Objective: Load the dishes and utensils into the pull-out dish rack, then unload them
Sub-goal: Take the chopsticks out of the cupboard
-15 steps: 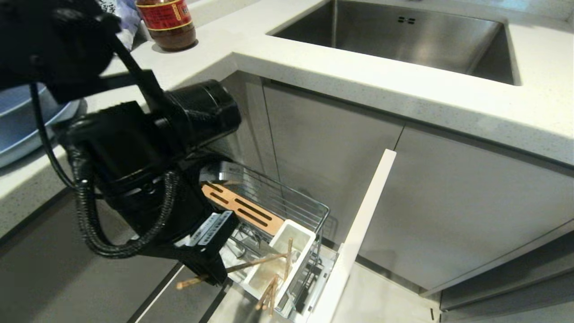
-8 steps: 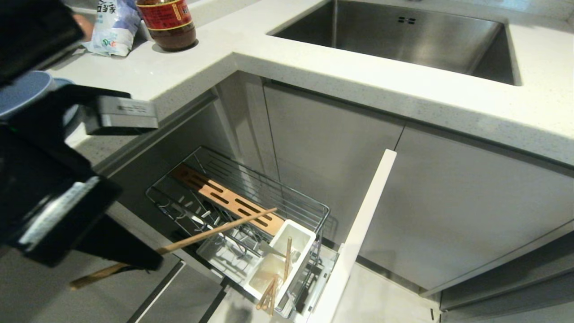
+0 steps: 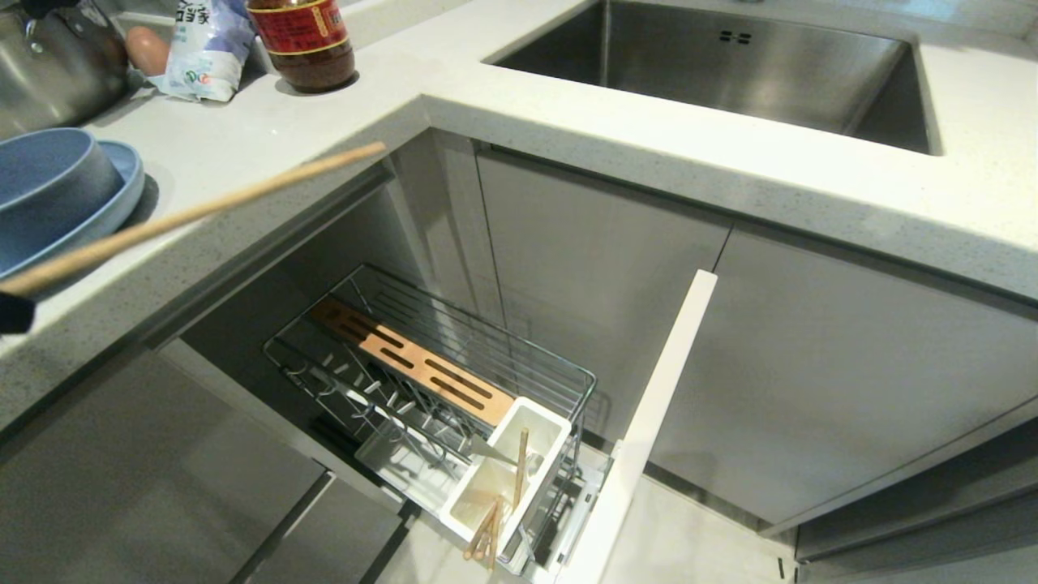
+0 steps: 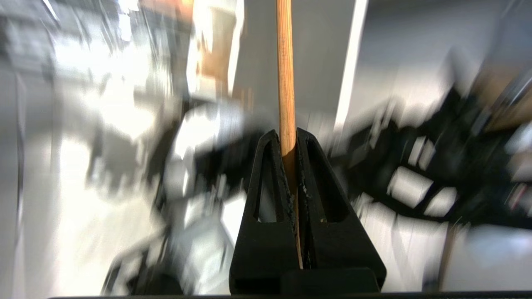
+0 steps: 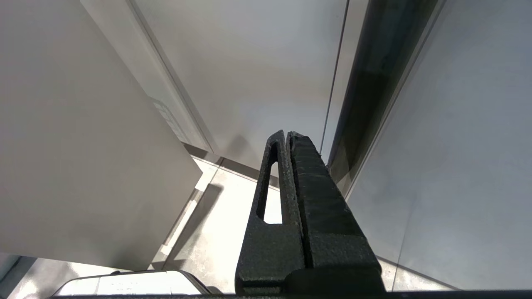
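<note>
My left gripper (image 4: 286,141) is shut on a light wooden chopstick (image 4: 284,62). In the head view that chopstick (image 3: 203,212) slants across the counter edge at the left, and only a black tip of the gripper shows at the frame's left border. Another chopstick (image 3: 520,462) stands in the white utensil cup (image 3: 535,426) of the pull-out dish rack (image 3: 422,369), which is drawn out below the counter. The pale blue bowl (image 3: 45,174) sits on the pale blue plate (image 3: 122,191) on the counter at the left. My right gripper (image 5: 286,133) is shut and empty, parked low by the cabinet fronts.
The rack's narrow pale front panel (image 3: 653,414) juts out into the aisle. The steel sink (image 3: 730,65) is set in the counter at the back. A sauce jar (image 3: 304,36), a packet (image 3: 203,49) and a steel pot (image 3: 49,61) stand at the back left.
My left arm has lifted up and to the left, away from the rack and almost out of the head view. It carried the chopstick from cup level up to counter height.
</note>
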